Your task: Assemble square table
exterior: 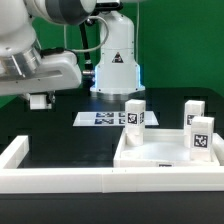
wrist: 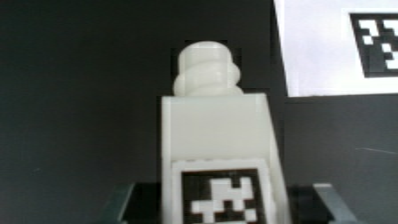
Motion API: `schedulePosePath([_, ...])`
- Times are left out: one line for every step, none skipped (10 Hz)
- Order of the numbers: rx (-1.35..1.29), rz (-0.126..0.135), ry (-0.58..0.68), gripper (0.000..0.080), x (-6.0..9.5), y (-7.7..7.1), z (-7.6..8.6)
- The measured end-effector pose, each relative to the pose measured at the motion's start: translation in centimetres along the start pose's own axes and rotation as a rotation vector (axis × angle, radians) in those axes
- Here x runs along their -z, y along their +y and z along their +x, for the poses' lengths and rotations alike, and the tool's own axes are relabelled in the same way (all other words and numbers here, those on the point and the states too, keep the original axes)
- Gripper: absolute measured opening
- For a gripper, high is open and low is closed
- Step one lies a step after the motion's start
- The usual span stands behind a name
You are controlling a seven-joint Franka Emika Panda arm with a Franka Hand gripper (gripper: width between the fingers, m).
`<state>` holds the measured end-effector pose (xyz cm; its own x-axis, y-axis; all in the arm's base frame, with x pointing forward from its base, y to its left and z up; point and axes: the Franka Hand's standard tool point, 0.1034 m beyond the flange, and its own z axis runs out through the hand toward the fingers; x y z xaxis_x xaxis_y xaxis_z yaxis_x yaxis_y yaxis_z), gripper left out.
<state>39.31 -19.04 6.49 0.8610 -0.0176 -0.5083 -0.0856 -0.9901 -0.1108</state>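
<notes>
While the gripper (wrist: 217, 192) pinches a table leg (wrist: 215, 120) lengthwise, threaded tip pointing away, your tabletop (exterior: 160, 152) lies low toward the exterior view's right, three legs standing on it.

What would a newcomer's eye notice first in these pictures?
The white plastic square tabletop panel with its raised rim lies at the front, with three white tagged leg blocks standing on or behind it. In the wrist view another white tagged leg block fills the picture between the gripper's dark fingers.
</notes>
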Motion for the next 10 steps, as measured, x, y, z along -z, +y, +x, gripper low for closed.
schedulePosePath([-0.001,-0.007,0.085,0.0287,0.2,0.0,0.4])
schedulePosePath([-0.011,0.005,0.128,0.0287,1.0,-0.7,0.7])
schedulePosePath([-0.021,0.015,0.209,0.0287,2.1,-1.8,1.7])
schedulePosePath([-0.03,0.023,0.282,0.0287,2.9,-2.9,2.4])
schedulePosePath([-0.036,0.018,0.345,0.0287,3.4,-3.6,2.9])
schedulePosePath([-0.034,0.004,0.388,0.0288,3.9,-4.0,3.6])
schedulePosePath([-0.041,-0.021,0.463,0.0288,4.7,-4.1,4.7])
schedulePosePath([-0.047,-0.038,0.537,0.0288,4.9,-4.3,5.4])
schedulePosePath([-0.057,-0.066,0.621,0.0288,4.6,-3.9,5.6])
schedulePosePath([-0.057,-0.096,0.661,0.0288,4.4,-3.2,5.3])
